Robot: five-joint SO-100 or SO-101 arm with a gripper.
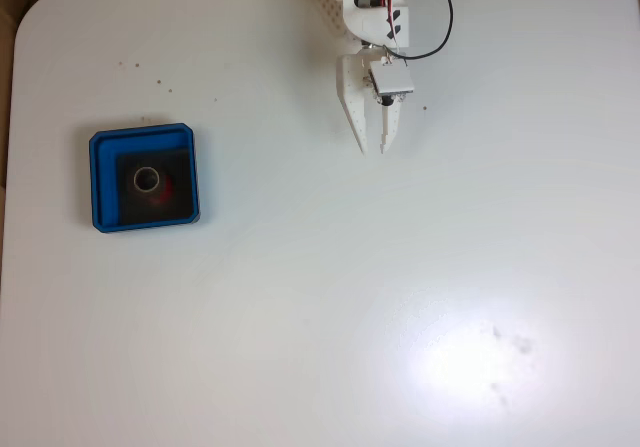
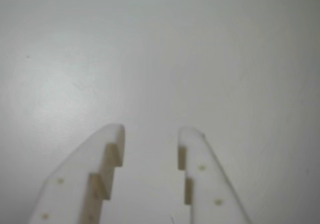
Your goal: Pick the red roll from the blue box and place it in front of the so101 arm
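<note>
- The gripper (image 1: pixel 373 151) hangs near the top of the fixed view with its two white fingers spread a little apart, holding nothing and touching nothing.
- In the wrist view the gripper (image 2: pixel 151 134) has bare white table (image 2: pixel 150 48) between and beyond its tips.
- The so101 arm (image 1: pixel 368 7) reaches down from the top edge.
- Far off to the left and somewhat lower, well apart from the gripper, the red roll (image 1: pixel 152 181) lies flat in the blue box (image 1: pixel 96 182).
- My judgement: the arm must swing left first.

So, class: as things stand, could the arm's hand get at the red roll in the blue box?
Probably yes. The hand is open, bare table lies between it and the blue box, and the red roll sits uncovered inside.
</note>
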